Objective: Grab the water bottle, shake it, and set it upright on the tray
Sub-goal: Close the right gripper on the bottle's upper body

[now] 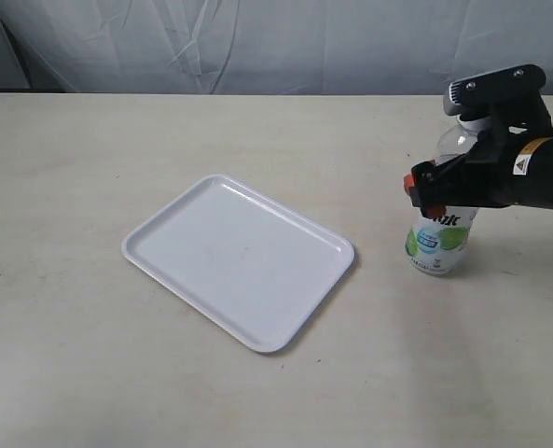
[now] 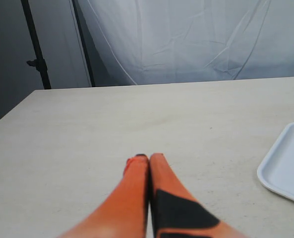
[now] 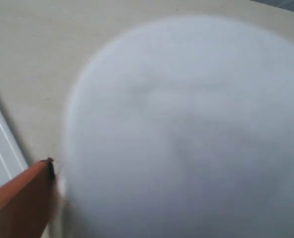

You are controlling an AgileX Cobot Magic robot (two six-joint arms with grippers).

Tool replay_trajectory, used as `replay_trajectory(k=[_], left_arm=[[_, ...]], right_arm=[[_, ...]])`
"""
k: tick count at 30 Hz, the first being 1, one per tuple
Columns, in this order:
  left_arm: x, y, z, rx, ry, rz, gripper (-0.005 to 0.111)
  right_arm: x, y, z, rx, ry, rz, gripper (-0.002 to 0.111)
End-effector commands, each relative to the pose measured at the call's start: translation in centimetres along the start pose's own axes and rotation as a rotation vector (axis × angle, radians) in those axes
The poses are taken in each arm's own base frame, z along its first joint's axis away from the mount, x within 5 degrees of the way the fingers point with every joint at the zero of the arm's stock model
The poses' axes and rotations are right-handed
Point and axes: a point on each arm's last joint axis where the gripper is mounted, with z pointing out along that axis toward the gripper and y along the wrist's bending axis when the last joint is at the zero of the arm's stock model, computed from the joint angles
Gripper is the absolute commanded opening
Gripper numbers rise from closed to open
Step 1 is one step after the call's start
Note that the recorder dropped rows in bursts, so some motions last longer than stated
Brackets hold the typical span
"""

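The water bottle (image 1: 439,241) stands upright on the counter (image 1: 257,131), cap up, long axis vertical, inside the right claw (image 1: 426,195); whether it pinches, I cannot tell.

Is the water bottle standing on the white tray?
No, the water bottle is off to the side of the tray, with bare table between them.

Water bottle (image 1: 439,245): small, clear plastic, white-green-blue label; upright on the table (image 1: 89,168), its upper body between the right gripper's (image 1: 425,198) fingers.
Cap (image 3: 186,129): white, blurred, above that gripper's fingers.
Tray (image 1: 239,261): flat, white, rounded corners, low rim; well apart, beyond the gripper's fingertips.
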Motion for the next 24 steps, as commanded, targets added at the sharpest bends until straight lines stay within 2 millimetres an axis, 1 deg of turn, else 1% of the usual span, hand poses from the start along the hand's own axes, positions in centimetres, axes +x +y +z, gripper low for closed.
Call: replay_trajectory(k=[1,11,16,18,19,21,22,23,24], left_arm=[[0.0,0.0,0.0,0.006,-0.007,-0.007,0.000],[0.0,0.0,0.0,0.006,-0.007,-0.007,0.000],[0.0,0.0,0.0,0.006,-0.007,-0.007,0.000],[0.0,0.0,0.0,0.006,-0.007,-0.007,0.000],[0.0,0.0,0.0,0.006,-0.007,-0.007,0.000],[0.0,0.0,0.0,0.006,-0.007,-0.007,0.000],[0.0,0.0,0.0,0.006,-0.007,-0.007,0.000],[0.0,0.0,0.0,0.006,-0.007,-0.007,0.000],[0.0,0.0,0.0,0.006,-0.007,-0.007,0.000]], right_arm=[[0.2,-0.2,0.3,0.005,-0.007,0.009,0.094],[0.4,-0.2,0.4,0.004,0.014,0.001,0.094],[1.0,-0.2,1.2,0.000,0.052,-0.001,0.094],[1.2,-0.1,1.5,-0.001,0.058,0.004,0.089],[1.3,-0.1,1.7,-0.002,0.057,0.007,0.081],[1.4,-0.1,1.9,-0.003,0.062,0.007,0.055],[1.5,-0.1,1.9,-0.003,0.067,0.013,0.034],[1.5,-0.1,1.9,-0.001,0.073,0.029,0.011],[1.5,-0.1,1.8,0.001,0.070,0.067,0.001]])
